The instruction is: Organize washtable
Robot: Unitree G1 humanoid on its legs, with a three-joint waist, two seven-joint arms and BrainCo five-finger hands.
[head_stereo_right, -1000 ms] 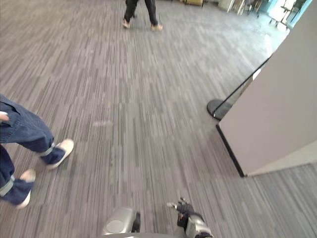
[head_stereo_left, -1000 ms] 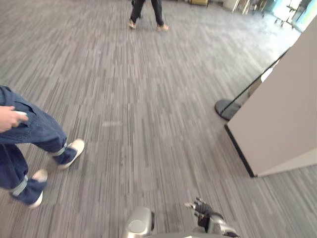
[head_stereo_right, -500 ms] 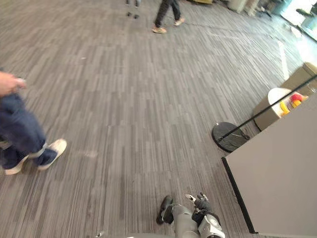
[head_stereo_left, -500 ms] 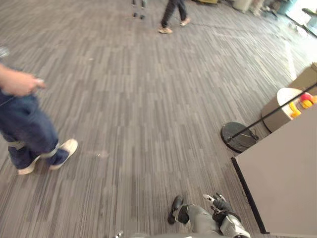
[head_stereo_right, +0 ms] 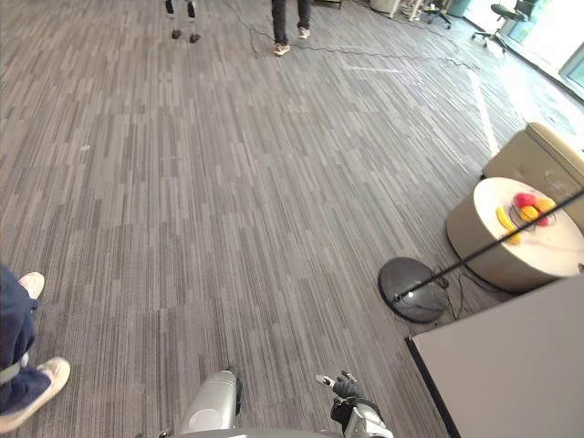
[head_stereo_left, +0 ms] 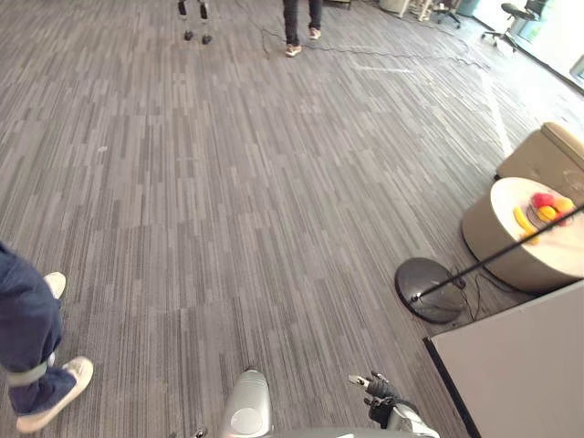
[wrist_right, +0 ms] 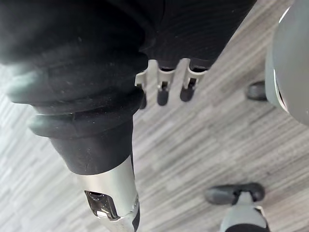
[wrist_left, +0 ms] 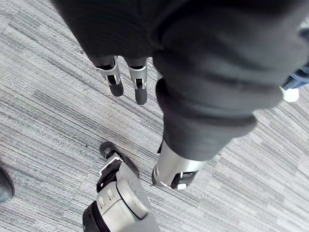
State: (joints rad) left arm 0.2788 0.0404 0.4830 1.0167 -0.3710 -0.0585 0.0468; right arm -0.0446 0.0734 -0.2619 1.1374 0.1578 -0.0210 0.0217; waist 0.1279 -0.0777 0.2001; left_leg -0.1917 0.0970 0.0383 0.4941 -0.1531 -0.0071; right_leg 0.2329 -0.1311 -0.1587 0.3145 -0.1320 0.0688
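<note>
You are standing on a wide grey carpet floor [head_stereo_left: 274,182], and where the washtable is I cannot tell from here. A flat grey panel [head_stereo_left: 520,365] cuts in at the lower right; its edge runs out of the picture, so whether it is a screen or a piece of furniture is not clear. Beyond it sit a beige armchair [head_stereo_left: 547,151] and a low round bench [head_stereo_right: 484,224], with a black disc base [head_stereo_left: 429,287] and its slanted pole just beside them. 1 person's legs [head_stereo_left: 27,347] are close on your left, cut off at the edge, and another person [head_stereo_left: 297,23] stands well away at the far end. The left robot hand [wrist_left: 114,77] hangs released, fingers relaxed and holding nothing; the right robot hand [wrist_right: 161,89] hangs the same way, slack and bare. I judge this a walking stage. It fits both heading to the washtable and leaving it once sorted, so watch the near person and the pole while you move. Small fruit [head_stereo_right: 525,208] lies on the bench, too small to name with certainty.
</note>
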